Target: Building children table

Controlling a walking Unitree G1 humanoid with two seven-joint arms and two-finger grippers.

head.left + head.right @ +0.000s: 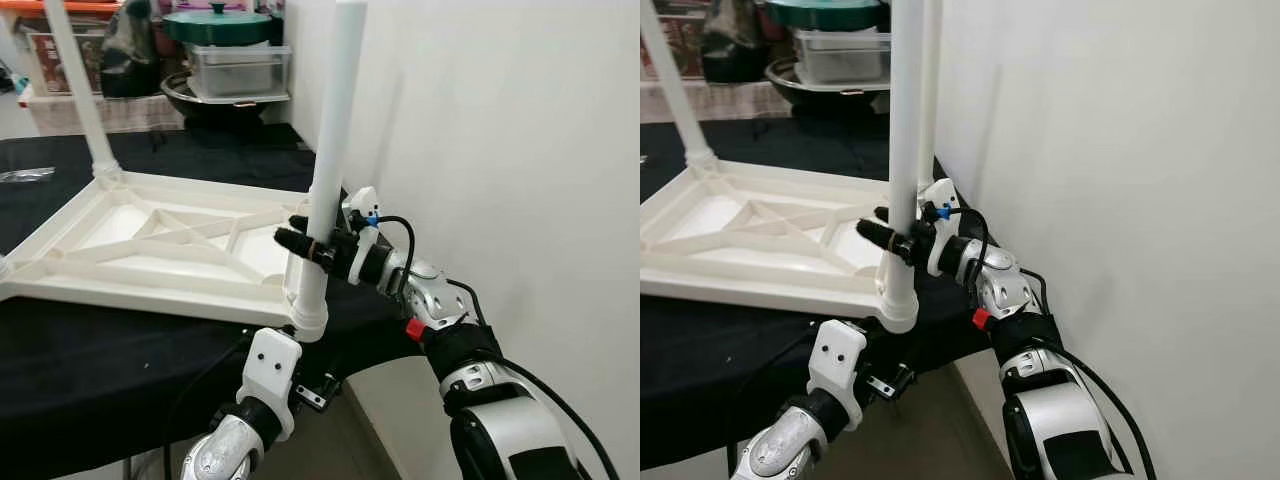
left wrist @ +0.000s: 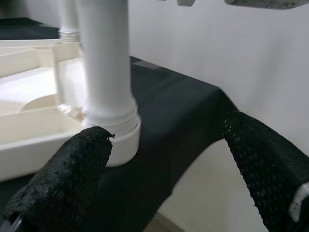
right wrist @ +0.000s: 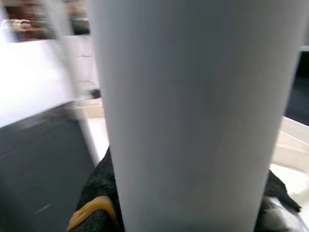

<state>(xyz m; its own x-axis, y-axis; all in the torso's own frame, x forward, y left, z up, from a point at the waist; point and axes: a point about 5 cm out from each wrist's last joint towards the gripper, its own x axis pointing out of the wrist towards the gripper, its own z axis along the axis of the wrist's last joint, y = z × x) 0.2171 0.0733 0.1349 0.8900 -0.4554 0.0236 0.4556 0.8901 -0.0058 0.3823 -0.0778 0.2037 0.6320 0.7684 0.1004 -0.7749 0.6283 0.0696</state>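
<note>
Here the right gripper [image 1: 312, 243] is clamped around the upright white leg [image 1: 332, 150] in the corner socket of the upturned tabletop [image 1: 150, 240] on the black surface [image 1: 80, 350], the left gripper [image 2: 169, 159] spread empty below; a crooked twist could jam the leg's thread.

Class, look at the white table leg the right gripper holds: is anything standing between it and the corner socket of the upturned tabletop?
Nothing visible. The table leg already stands upright in the corner socket of the tabletop, with the right gripper shut around it.
</note>
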